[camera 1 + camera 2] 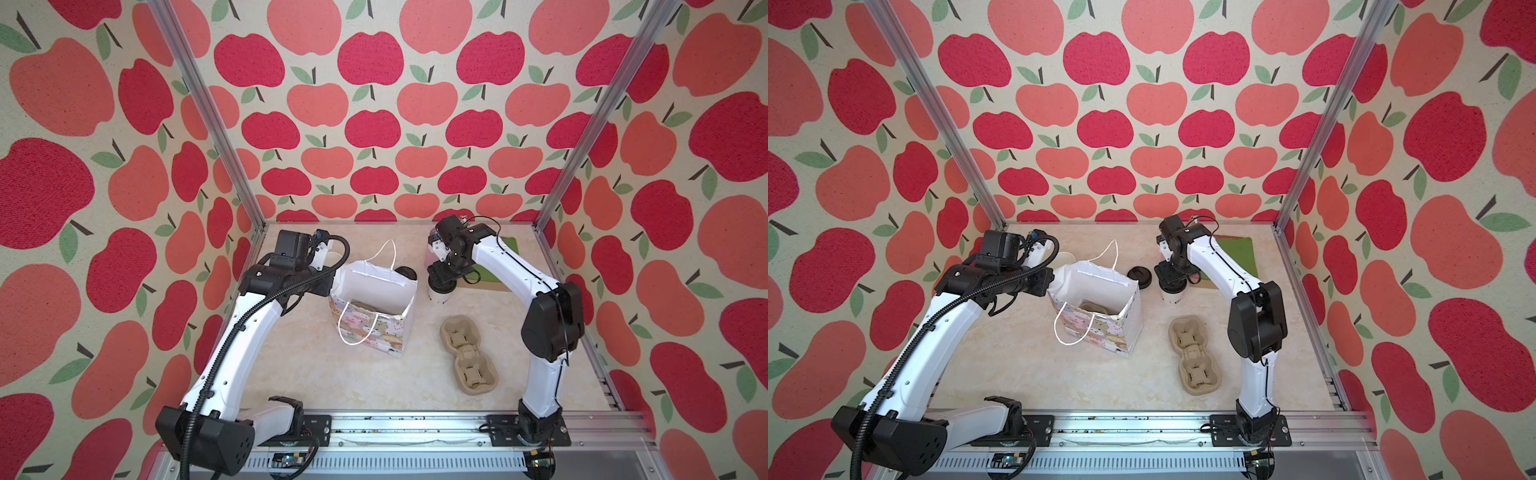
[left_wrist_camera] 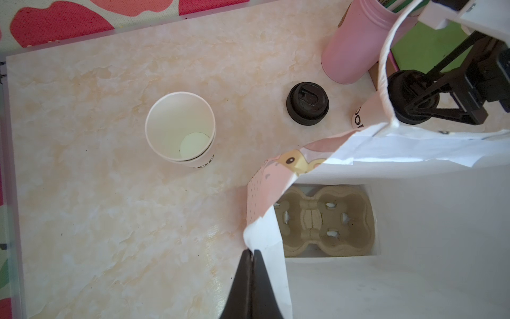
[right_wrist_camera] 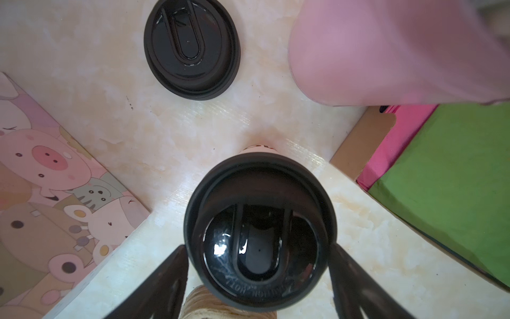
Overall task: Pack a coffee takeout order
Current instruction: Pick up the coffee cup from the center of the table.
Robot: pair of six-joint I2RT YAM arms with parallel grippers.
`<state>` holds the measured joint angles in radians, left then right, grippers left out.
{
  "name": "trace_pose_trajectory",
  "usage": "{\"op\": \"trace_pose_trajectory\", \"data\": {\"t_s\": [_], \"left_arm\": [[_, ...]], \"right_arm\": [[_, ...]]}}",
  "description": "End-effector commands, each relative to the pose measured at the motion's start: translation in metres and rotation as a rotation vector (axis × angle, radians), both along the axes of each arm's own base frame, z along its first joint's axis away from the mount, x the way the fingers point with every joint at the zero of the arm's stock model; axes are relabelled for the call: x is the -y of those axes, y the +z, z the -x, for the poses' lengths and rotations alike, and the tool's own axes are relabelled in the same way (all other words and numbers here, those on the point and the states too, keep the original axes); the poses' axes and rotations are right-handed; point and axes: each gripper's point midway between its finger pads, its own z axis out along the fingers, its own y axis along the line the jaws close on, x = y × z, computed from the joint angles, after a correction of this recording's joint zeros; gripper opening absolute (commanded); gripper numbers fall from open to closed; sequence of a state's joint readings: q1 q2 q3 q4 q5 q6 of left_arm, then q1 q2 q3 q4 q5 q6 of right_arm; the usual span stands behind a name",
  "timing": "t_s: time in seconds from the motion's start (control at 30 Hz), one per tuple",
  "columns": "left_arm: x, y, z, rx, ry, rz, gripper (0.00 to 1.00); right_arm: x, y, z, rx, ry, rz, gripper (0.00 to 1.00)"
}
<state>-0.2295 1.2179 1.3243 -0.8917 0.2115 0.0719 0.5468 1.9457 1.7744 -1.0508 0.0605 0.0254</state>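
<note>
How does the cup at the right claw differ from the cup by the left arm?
The right cup wears a black lid; the left cup is open and empty. The right claw flanks the right cup, contact unclear; the left cup stands free, untouched. Both are white paper with black lettering, upright on the table.

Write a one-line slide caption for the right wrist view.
Right gripper with jaws flanking the lidded white cup, a loose black lid, pink holder, green napkin and cartoon gift bag nearby.
</note>
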Motion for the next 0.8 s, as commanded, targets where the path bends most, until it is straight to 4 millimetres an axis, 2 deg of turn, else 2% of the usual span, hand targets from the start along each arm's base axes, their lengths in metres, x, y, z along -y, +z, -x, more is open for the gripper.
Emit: {"op": "trace_pose_trajectory", "data": {"t_s": [0.0,0.4,0.77], "left_arm": [[-0.001,-0.008,0.005,-0.027,-0.002,0.004,0.0],[0.0,-0.01,0.005,-0.032,-0.003,0.012,0.0],[0.001,-0.011,0.005,-0.035,-0.002,0.02,0.0]], "right_arm": [[0.002,-0.005,0.0,-0.031,0.0,0.0,0.8],[0.008,-0.023,0.001,-0.047,0.0,0.051,0.75],[0.012,-0.046,0.011,-0.088,0.01,0.095,0.76]]}}
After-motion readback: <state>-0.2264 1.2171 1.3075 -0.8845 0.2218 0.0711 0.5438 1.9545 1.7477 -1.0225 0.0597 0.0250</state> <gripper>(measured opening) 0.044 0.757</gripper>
